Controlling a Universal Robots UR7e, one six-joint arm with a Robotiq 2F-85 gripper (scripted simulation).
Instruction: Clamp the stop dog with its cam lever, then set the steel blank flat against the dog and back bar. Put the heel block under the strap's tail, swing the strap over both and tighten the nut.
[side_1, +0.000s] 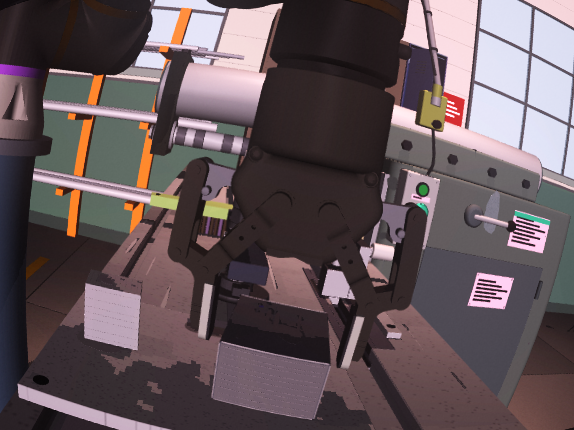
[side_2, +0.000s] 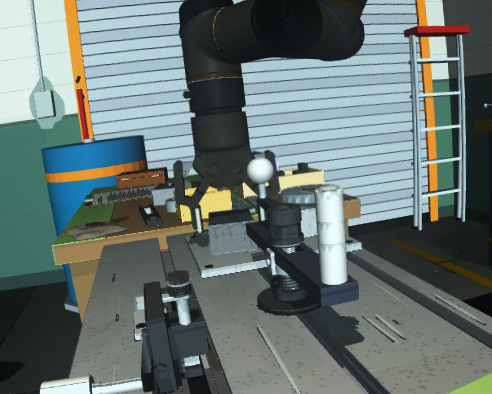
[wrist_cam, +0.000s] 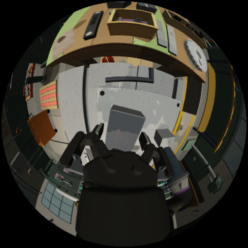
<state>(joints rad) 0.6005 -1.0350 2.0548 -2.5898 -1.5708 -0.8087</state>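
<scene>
On the light staging plate at the near end of the machine table, the steel blank (side_1: 272, 367) (side_2: 231, 231) (wrist_cam: 125, 126) lies flat. A small grey heel block (side_1: 112, 315) (wrist_cam: 164, 137) sits apart from it on the same plate. My gripper (side_1: 280, 340) (side_2: 227, 220) (wrist_cam: 121, 136) is open and holds nothing. It is low over the blank, one finger on each side. Further along the table stands the dark strap (side_2: 300, 262) on its stud, with the nut (side_2: 285, 222) and a ball-topped lever (side_2: 260, 172). The stop dog with its clamp (side_2: 172, 325) sits across from the strap.
A wooden bench (side_2: 150, 210) (wrist_cam: 130, 32) with trays and tools stands beyond the plate. A white post (side_2: 331, 235) stands on the strap's end. A blue drum (side_2: 90, 170) and a ladder (side_2: 440, 125) stand further off. A grey control cabinet (side_1: 480, 260) flanks the table.
</scene>
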